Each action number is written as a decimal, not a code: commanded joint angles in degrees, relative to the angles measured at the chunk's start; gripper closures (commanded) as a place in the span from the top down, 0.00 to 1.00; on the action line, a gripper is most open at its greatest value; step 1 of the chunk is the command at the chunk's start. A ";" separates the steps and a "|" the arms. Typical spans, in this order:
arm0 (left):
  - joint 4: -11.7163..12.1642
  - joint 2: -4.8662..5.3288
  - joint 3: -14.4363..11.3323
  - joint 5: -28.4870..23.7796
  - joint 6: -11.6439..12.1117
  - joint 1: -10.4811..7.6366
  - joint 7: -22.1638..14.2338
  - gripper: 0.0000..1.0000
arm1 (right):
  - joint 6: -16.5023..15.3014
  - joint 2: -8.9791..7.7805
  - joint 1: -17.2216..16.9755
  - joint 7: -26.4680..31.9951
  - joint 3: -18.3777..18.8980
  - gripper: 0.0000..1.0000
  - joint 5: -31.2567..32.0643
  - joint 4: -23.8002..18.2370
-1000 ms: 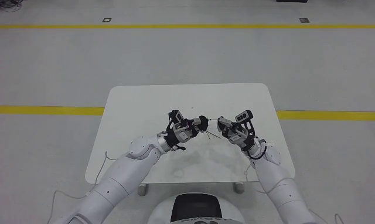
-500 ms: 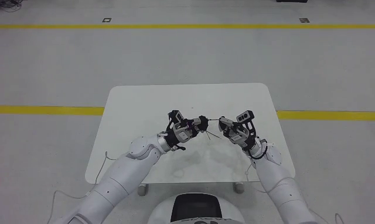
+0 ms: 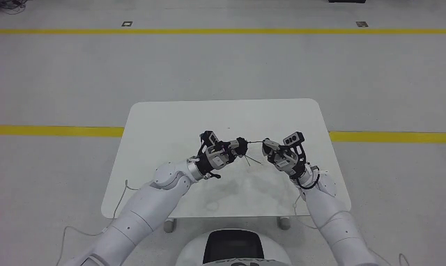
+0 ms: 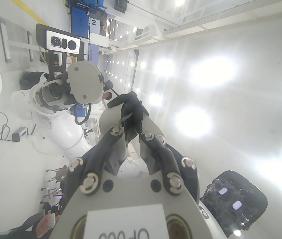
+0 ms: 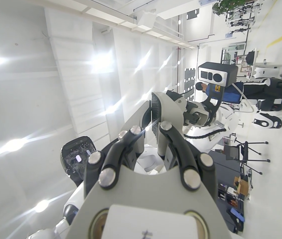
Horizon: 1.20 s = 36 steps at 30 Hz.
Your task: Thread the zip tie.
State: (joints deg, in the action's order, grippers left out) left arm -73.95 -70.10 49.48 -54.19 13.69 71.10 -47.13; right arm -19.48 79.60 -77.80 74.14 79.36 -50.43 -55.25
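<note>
A thin black zip tie point(image 3: 254, 141) hangs in the air over the middle of the white table point(image 3: 174, 127), stretched between my two grippers. My left gripper point(image 3: 240, 146) is shut on one end, and a loose tail droops below it toward the table. In the left wrist view the strap point(image 4: 124, 118) curves out from between the dark pads of that gripper point(image 4: 129, 112). My right gripper point(image 3: 267, 147) is pinched on the other end, a short gap away. In the right wrist view its fingers point(image 5: 153, 119) stand together, and the strap is hidden there.
The tabletop under the arms is bare. A yellow floor line point(image 3: 63, 130) runs past the table on both sides. In the left wrist view the right arm's gripper point(image 4: 83, 85) faces mine at close range.
My right gripper has drifted slightly to the right, away from the left one. The left arm has stayed put.
</note>
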 commanded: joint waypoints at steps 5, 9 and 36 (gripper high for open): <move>0.00 0.00 0.00 0.00 0.00 0.00 0.00 0.00 | 0.00 0.01 0.43 -0.51 -0.58 0.00 1.52 0.83; 0.00 0.00 0.00 0.00 0.00 0.00 0.00 0.00 | 0.00 -0.01 0.59 -1.09 -0.88 0.00 2.59 1.05; 0.00 0.00 0.00 0.00 0.00 0.00 0.00 0.00 | 0.00 -0.29 -0.61 -5.87 -1.48 0.00 14.00 -2.28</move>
State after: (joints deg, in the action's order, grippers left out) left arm -73.95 -70.10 49.48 -54.19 13.69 71.10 -47.13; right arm -19.48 79.32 -78.37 68.41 77.85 -36.68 -57.42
